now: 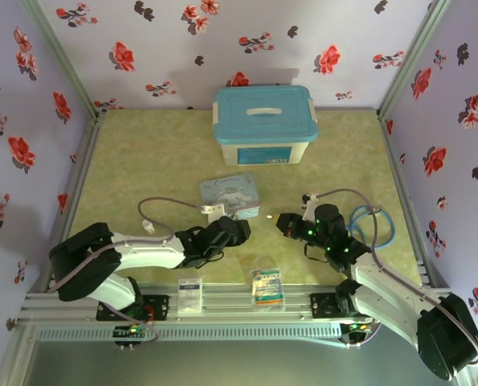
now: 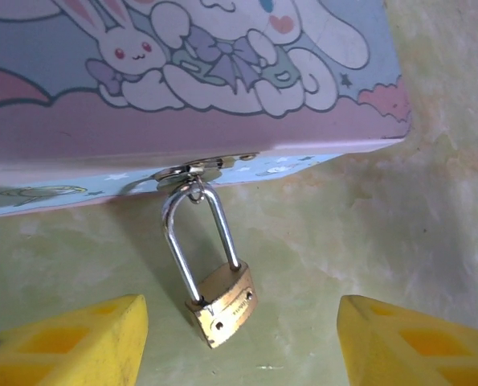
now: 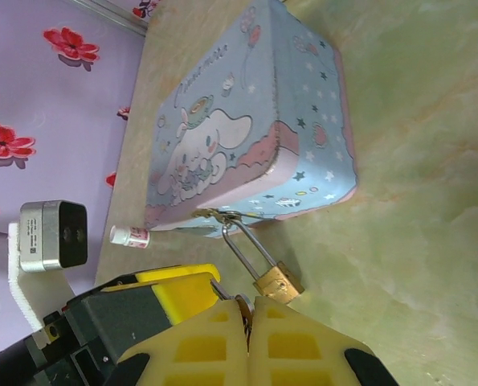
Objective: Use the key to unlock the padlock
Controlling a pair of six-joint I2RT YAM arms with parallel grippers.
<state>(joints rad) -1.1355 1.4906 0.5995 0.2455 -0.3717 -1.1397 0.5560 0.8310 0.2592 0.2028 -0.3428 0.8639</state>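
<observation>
Currently your left pincer gapes astride the brass-gold padlock; right pincer clamps the thin silvery key. Steady the body first.

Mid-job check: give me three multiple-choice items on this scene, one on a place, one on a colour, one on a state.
1. What does the padlock hang from?
A. a wall hook
B. the hasp on the tin
C. a drawer handle
2. What colour is the box lid?
A. teal
B. red
C. yellow
3. How is the left gripper?
A. shut on the padlock
B. shut, empty
C. open
B: the shackle loops through the hasp. A: the top view shows the lid teal. C: the yellow fingers stand apart, one on either side of the padlock.
</observation>
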